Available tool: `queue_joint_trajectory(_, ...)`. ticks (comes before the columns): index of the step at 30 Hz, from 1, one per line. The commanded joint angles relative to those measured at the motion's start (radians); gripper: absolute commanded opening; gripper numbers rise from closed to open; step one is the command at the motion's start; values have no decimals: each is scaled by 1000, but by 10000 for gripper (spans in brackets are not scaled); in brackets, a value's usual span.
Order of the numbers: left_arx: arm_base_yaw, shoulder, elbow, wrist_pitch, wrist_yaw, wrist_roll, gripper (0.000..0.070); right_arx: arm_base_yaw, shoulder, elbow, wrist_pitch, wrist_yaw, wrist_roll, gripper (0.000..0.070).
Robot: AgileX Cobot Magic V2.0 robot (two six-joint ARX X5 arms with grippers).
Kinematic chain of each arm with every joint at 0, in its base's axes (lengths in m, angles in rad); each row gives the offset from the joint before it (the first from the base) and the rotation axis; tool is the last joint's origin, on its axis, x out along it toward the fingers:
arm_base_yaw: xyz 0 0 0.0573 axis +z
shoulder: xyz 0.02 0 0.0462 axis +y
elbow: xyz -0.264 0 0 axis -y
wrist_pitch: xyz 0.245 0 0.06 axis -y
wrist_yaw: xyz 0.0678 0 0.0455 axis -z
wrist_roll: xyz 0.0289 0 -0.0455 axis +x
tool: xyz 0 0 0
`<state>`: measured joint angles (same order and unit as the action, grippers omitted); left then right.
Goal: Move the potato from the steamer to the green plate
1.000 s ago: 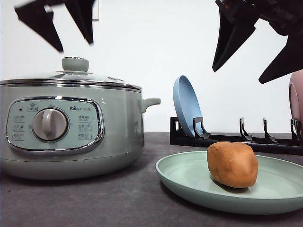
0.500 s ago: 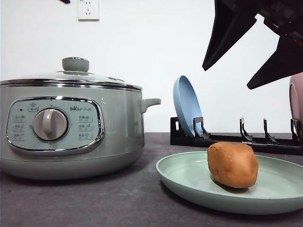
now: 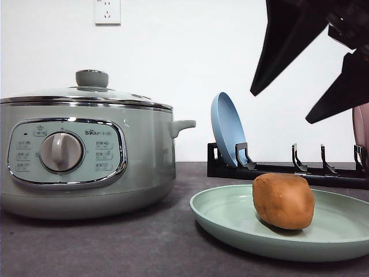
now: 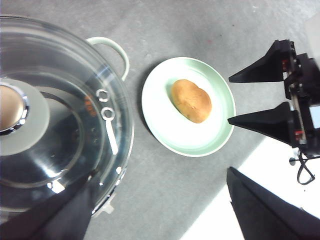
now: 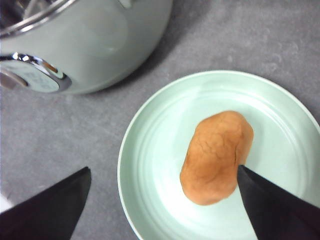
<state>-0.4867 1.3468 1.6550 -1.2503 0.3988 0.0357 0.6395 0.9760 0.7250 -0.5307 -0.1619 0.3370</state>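
Potato (image 3: 283,201) resting on green plate (image 3: 230,222), lower right; right hand (image 3: 308,95) directly above, wide and empty; steamer (image 3: 86,156) lidded.

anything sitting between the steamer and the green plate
Nothing: a bare strip of grey table separates the steamer from the green plate, clearest in the left wrist view.
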Motion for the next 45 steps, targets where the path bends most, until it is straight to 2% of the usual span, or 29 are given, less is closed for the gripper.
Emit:
queue_joint_trajectory(1, -10, 2, 25, 5, 6, 6, 469, 6, 7, 16, -3, -2, -9, 591)
queue_joint_trajectory(3, -12, 2, 25, 6, 6, 5, 381, 6, 7, 16, -11, -3, -9, 579)
queue_joint_trajectory(4, -12, 2, 25, 6, 6, 6, 325, 6, 7, 16, -15, -2, -9, 529)
queue_joint_trajectory(5, -12, 2, 25, 6, 6, 6, 256, 6, 7, 16, -19, -2, -9, 446)
queue_joint_trajectory(7, -12, 2, 25, 7, 6, 6, 86, 6, 7, 16, -24, -2, -9, 204)
queue_joint_trajectory(8, -12, 2, 25, 8, 6, 6, 28, 6, 7, 16, -25, -2, -11, 99)
queue_joint_trajectory(9, -12, 2, 25, 9, 6, 6, 4, 6, 7, 16, -25, -2, -13, 13)
queue_joint_trajectory(40, -11, -9, 25, 14, 6, 9, 0, 6, 7, 16, -24, 5, -13, 0)
queue_joint_trajectory(42, -6, -27, 25, 32, 2, 37, 0, 6, 7, 16, -24, 5, -13, 0)
queue_joint_trajectory(45, 15, -75, 24, 118, 1, 73, 0, 6, 7, 16, -24, 5, -13, 0)
